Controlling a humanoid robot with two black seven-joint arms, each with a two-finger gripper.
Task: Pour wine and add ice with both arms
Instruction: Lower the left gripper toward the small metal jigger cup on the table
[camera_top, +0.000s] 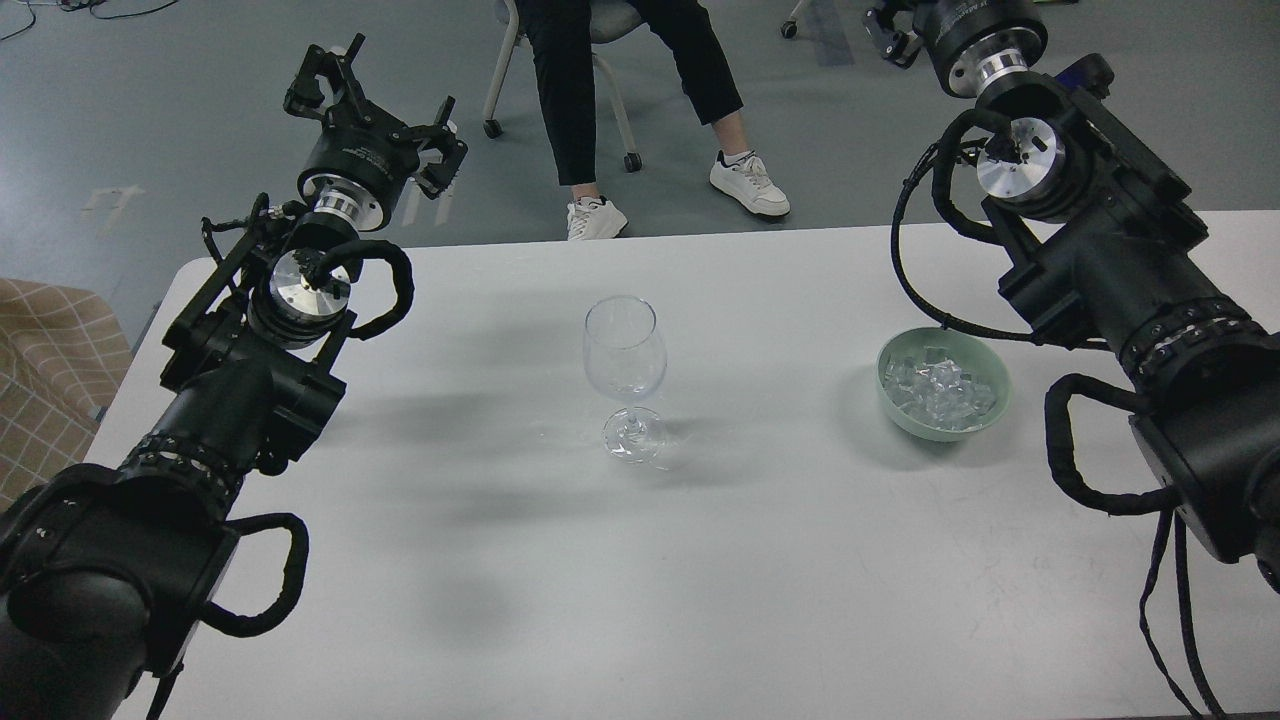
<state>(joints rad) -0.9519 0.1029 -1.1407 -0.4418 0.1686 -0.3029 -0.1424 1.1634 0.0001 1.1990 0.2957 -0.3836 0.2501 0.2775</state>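
Observation:
A clear stemmed wine glass (624, 352) stands upright mid-table. It holds no wine. The ice (940, 388), a heap of small clear cubes, lies in a pale green bowl (893, 405) to the right of the glass. My left gripper (375, 100) is open and empty, held high past the table's far left edge, far from the glass. My right arm (1090, 240) rises behind the bowl. My right gripper (893, 22) is mostly cut off by the top edge, and its fingers cannot be told apart.
The white table (700, 560) ends at its far edge just beyond both wrists. A person's legs (640, 90) and a wheeled chair (500, 60) are on the floor behind it. A tan checked seat (50, 370) is at the left.

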